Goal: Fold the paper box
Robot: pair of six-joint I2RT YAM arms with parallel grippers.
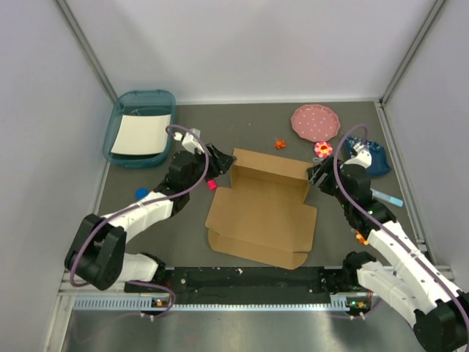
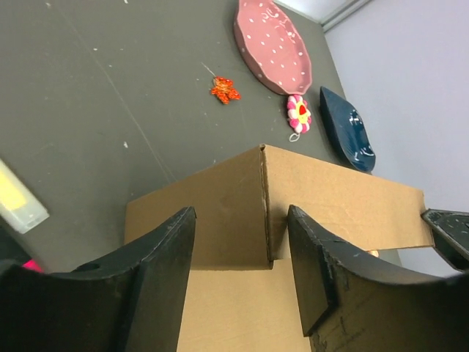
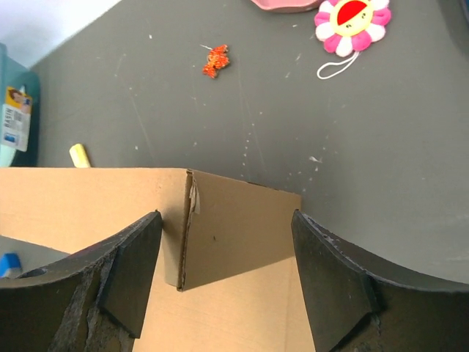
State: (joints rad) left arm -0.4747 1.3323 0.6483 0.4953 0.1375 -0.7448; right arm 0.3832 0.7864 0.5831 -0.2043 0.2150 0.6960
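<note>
- The plain brown corrugated cardboard box [image 1: 260, 213] lies partly folded on the dark grey counter [image 1: 242, 125], between the two grippers, with its far wall upright.
- The left gripper [image 2: 242, 220] stands open, its fingers astride the box's upright far-left corner, clamping nothing.
- The right gripper [image 3: 226, 216] is likewise spread wide, straddling the far-right corner without gripping it.
- A pink dotted plate [image 1: 316, 122] sits beyond the right gripper.

Box [image 1: 264, 209]: brown corrugated cardboard, matt, torn paper facing at one corner. Tabletop [image 1: 242, 125]: dark grey, matt, dust-flecked. Plate [image 1: 316, 122]: pink, glossy, white-dotted. Tray [image 1: 146, 94]: teal translucent plastic, smooth; holds white matt paper [image 1: 139, 132]. Right tool [image 3: 226, 217]: black, matt, scuffed.
</note>
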